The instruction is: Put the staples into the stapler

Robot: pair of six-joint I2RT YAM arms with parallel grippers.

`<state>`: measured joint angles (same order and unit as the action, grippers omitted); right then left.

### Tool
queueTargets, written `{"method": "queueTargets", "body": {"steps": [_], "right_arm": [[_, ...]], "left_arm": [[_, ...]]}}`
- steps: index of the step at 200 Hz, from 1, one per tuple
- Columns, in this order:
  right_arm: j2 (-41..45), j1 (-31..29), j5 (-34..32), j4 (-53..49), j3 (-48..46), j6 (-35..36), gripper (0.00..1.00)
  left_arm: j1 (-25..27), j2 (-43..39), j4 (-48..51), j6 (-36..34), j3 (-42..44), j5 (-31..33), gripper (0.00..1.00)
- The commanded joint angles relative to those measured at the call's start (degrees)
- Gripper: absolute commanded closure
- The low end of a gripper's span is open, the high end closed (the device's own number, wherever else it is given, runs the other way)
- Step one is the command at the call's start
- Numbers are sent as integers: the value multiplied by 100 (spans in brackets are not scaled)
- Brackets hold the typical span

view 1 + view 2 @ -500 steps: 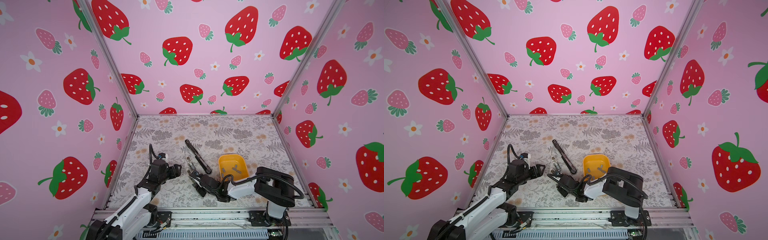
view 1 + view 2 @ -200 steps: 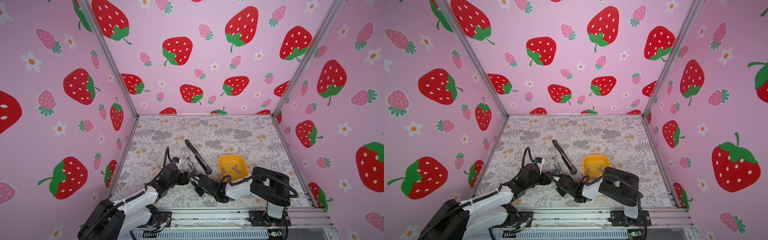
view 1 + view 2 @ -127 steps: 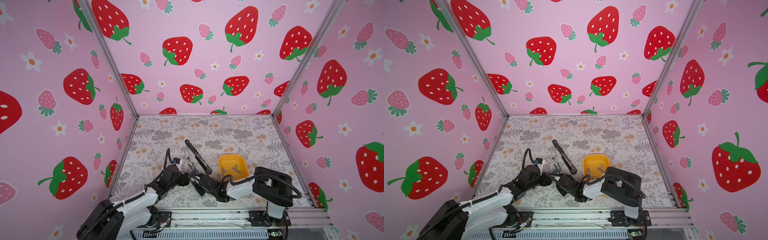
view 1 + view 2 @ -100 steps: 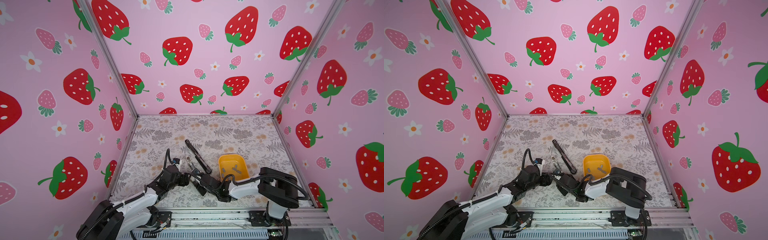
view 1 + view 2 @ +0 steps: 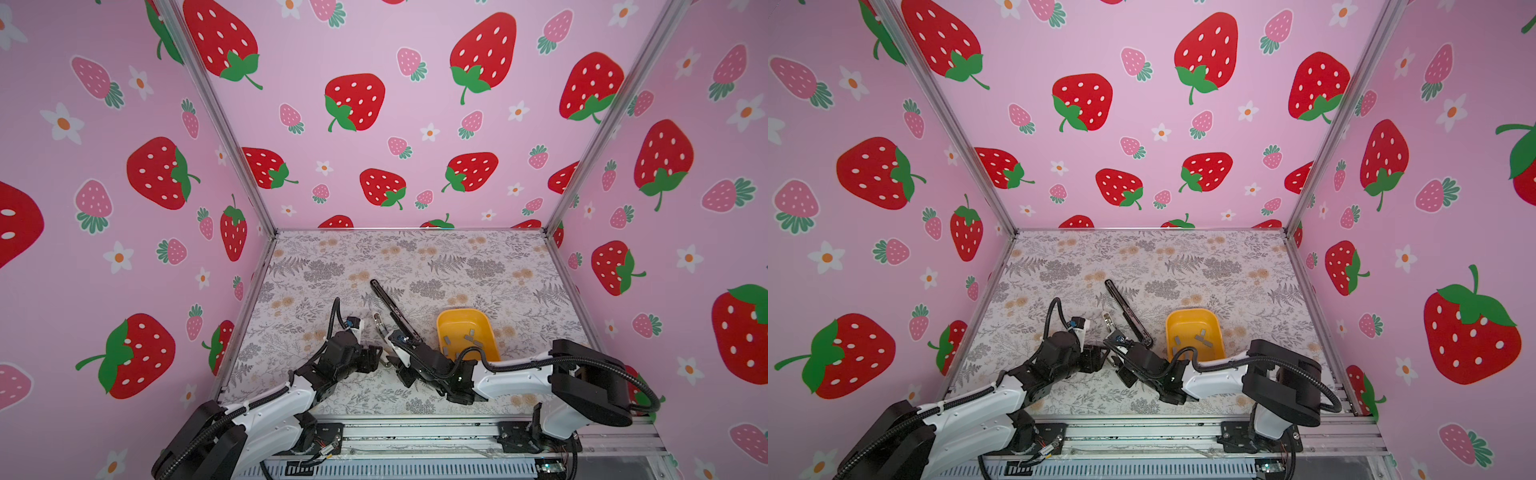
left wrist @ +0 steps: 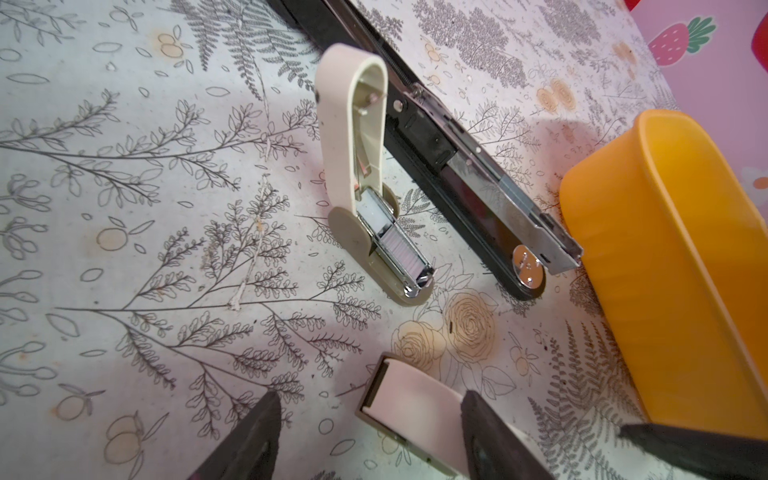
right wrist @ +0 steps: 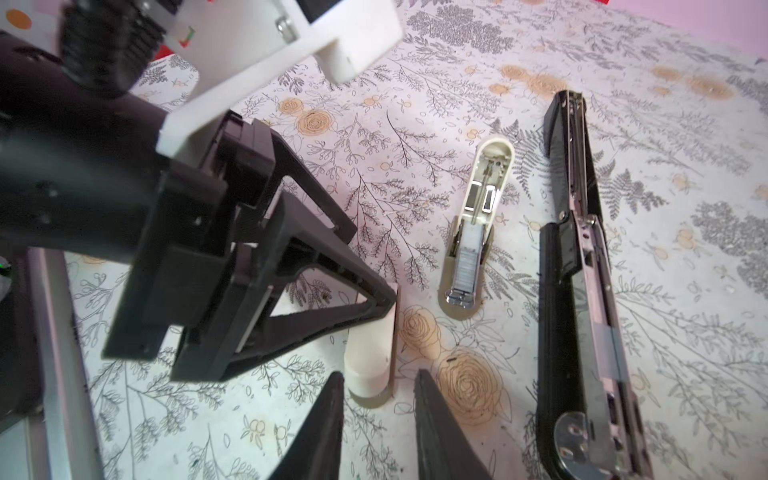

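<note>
While both arms [image 5: 274,405] reach low inward, left fingers [image 6: 249,444] gape astride white stapler [image 6: 415,411]; right fingers [image 7: 324,424] flank it, grip unclear.

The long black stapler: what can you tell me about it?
The black stapler lies opened flat on the floral mat, its lid folded back and its shiny metal staple channel exposed, with a round silver plate at one end. It sits between the yellow bin and a small cream stapler. Nothing grips it.

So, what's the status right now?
Left tool and right tool open, straddling a small cream stapler. Black stapler lies opened flat. Staples in yellow tray. Open cream stapler beside black one.
</note>
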<state>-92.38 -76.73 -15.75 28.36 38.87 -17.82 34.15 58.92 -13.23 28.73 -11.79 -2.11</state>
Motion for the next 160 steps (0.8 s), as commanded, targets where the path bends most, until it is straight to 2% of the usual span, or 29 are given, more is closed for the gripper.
{"method": "queueTargets", "body": {"steps": [1, 67, 160], "right_arm": [[-207, 35, -104, -55, 319, 1, 72], [-629, 140, -103, -111, 472, -107, 76], [-863, 137, 128, 155, 175, -296, 78]], "left_arm": [[37, -16, -48, 10, 44, 97, 30], [66, 1, -39, 15, 35, 132, 32], [217, 19, -48, 54, 77, 272, 33]]}}
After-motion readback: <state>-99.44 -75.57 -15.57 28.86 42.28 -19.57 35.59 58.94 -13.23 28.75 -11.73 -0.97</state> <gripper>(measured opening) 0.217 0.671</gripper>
